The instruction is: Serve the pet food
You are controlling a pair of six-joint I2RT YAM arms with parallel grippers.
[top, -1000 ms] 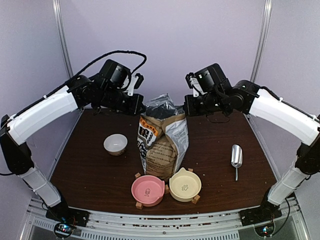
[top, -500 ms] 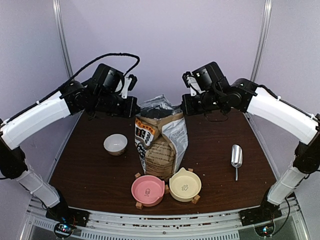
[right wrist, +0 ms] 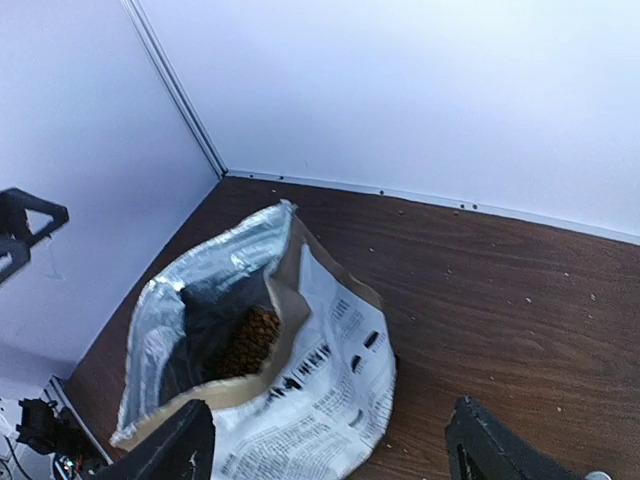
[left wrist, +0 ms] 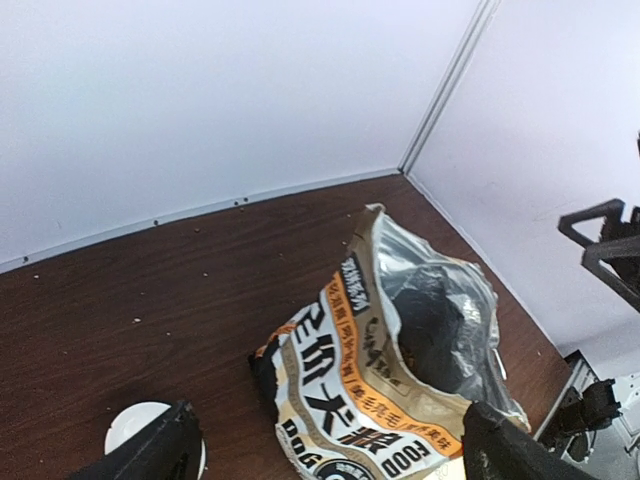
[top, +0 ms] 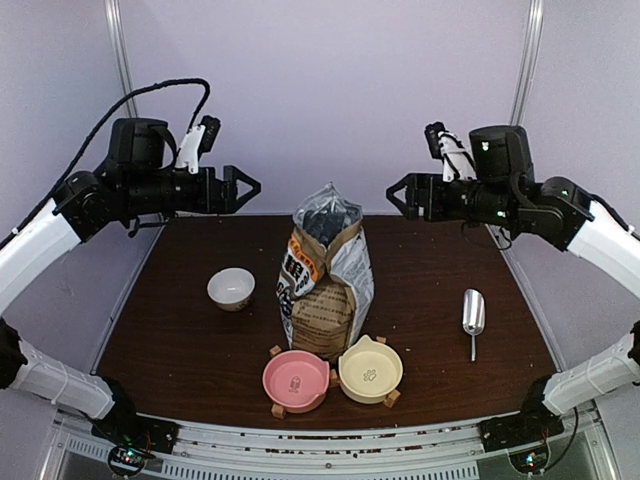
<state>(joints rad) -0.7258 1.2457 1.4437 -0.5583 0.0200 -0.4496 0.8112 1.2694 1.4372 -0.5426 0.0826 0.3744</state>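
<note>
Overhead, brown table (top: 180, 340), lilac walls (top: 330, 90).

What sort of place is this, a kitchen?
Likely a robot test booth: plain walls enclose a brown table, two arms are bolted at its near edge, and a pet-food bag stands staged.

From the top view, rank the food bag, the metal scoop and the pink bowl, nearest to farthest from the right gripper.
1. food bag: in the centre, just left of and below the right gripper.
2. metal scoop: on the right side, lying flat.
3. pink bowl: at the front, left of centre.
</note>
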